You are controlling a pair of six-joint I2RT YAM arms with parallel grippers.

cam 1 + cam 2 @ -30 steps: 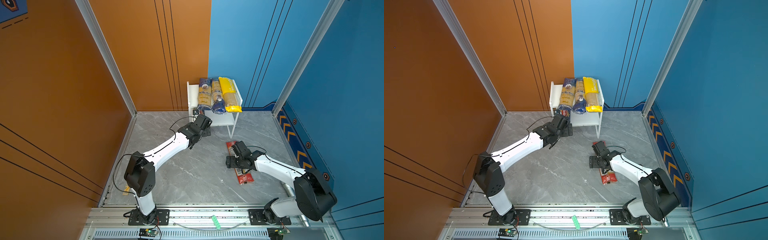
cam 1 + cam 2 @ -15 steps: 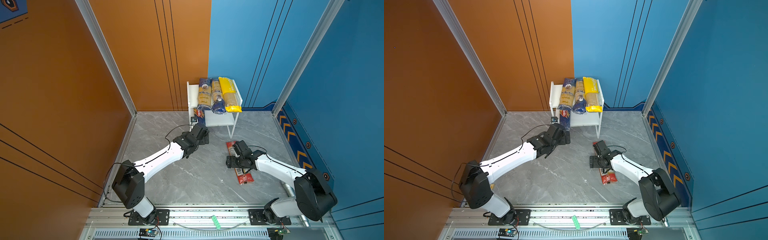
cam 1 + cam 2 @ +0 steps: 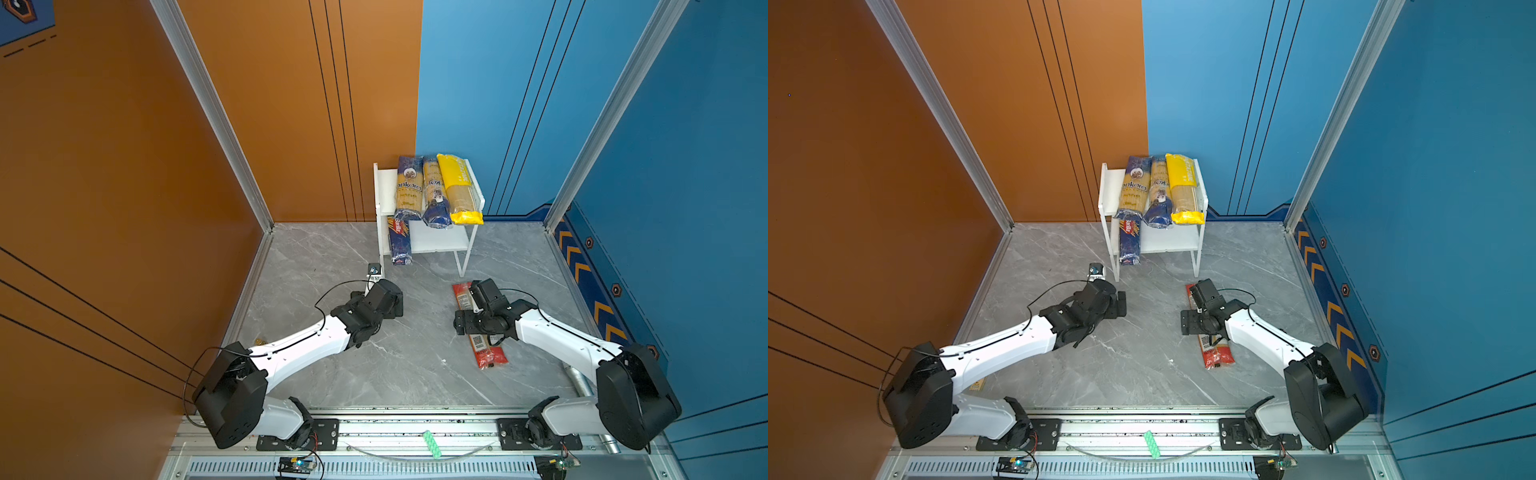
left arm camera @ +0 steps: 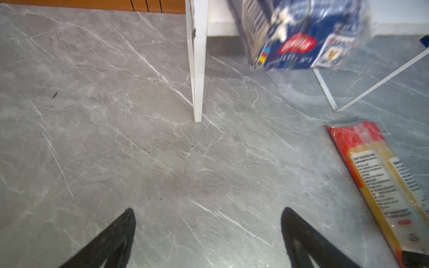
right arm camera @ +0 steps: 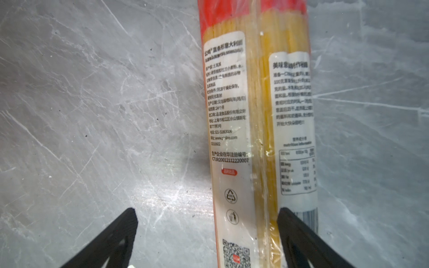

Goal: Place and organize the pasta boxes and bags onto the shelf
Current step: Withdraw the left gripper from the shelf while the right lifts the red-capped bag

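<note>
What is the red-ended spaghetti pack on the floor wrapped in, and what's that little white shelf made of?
Red-ended pack: thin, glossy clear plastic film; the strands show through and it catches glare.
Shelf: matte white flat boards, perhaps painted wood or metal; the look leaves it open.

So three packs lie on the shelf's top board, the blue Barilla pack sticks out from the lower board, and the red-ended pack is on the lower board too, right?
Not quite: the red-ended pack is not on the shelf; it lies on the grey floor in front of it, as both top views show. The rest is right.
</note>
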